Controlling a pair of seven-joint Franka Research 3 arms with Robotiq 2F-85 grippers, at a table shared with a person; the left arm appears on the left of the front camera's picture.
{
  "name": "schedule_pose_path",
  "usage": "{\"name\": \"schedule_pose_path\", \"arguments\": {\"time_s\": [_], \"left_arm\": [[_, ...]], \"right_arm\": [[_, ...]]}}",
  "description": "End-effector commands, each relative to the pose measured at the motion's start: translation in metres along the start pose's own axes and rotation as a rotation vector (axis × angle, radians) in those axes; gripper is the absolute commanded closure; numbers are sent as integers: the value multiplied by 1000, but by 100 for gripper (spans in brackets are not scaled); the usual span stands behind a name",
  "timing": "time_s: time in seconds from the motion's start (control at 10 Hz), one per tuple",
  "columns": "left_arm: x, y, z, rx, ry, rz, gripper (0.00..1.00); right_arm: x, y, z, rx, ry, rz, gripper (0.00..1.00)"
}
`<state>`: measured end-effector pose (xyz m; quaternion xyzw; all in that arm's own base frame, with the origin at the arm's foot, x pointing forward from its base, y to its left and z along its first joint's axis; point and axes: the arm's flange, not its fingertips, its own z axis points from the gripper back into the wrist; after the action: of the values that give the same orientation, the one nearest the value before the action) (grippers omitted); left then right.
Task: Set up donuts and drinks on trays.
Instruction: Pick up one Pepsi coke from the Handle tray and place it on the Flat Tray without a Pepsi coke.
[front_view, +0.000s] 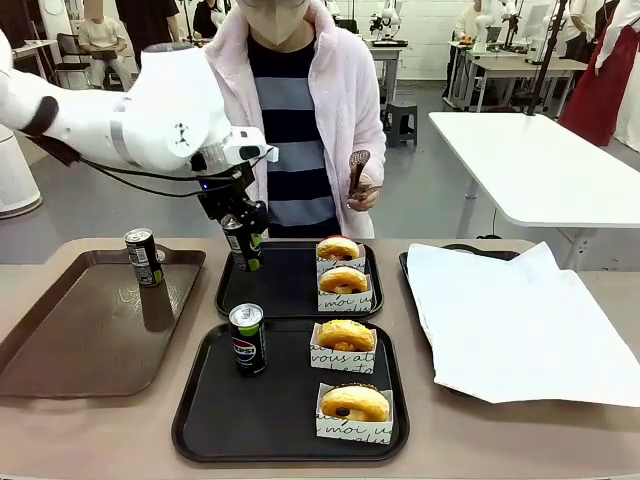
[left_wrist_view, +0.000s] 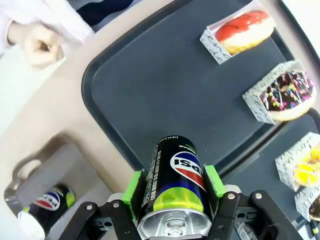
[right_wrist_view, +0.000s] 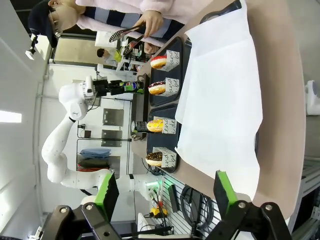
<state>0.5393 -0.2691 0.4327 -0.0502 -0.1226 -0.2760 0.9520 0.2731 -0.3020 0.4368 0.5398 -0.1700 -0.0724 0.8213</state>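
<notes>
Black plastic, twice over: two matching trays sit mid-table, the far tray (front_view: 290, 285) and the near tray (front_view: 260, 410), each carrying two sleeved donuts. That makes four donuts in all: a red-glazed one (front_view: 337, 247) and a chocolate sprinkled one (front_view: 343, 280) on the far tray, a yellow one (front_view: 345, 335) and another (front_view: 354, 403) on the near tray. Three Pepsi cans are counted. One can (front_view: 247, 338) stands upright on the near tray, left of its donuts. A second can (front_view: 144, 256) stands on the glossy brown tray (front_view: 60, 340) to my left. The third can (left_wrist_view: 175, 187) is clamped between the green pads of my left gripper (left_wrist_view: 172, 192), at the far tray's left edge. My right gripper (right_wrist_view: 165, 192) hangs with its jaws wide apart and nothing between them, near a tray lined with white paper (front_view: 520, 320). Across the table, the person's hand (front_view: 362, 190) holds tongs (front_view: 357, 170).
</notes>
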Motion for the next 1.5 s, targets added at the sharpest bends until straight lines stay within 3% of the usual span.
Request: {"name": "schedule_pose_path", "arguments": {"time_s": [0.0, 0.6, 0.7, 0.8, 0.9, 1.0, 1.1, 1.4], "left_arm": [[9, -5, -18, 58, 1, -7, 40], [19, 0, -50, 84, 131, 21, 40], [14, 0, -52, 80, 133, 35, 21], [16, 1, -51, 80, 138, 34, 21], [18, 1, -50, 80, 145, 31, 2], [14, 1, -50, 79, 138, 40, 18], [16, 2, -49, 78, 141, 37, 0], [16, 3, -46, 74, 142, 39, 0]], "right_arm": [[0, 1, 1, 13, -4, 8, 0], [0, 1, 1, 13, -4, 8, 0], [0, 1, 1, 13, -4, 8, 0], [0, 1, 1, 13, -4, 8, 0], [0, 1, 1, 13, -4, 8, 0], [0, 1, 1, 13, -4, 8, 0], [0, 1, 1, 13, -4, 8, 0], [0, 1, 1, 13, -4, 8, 0]]}}
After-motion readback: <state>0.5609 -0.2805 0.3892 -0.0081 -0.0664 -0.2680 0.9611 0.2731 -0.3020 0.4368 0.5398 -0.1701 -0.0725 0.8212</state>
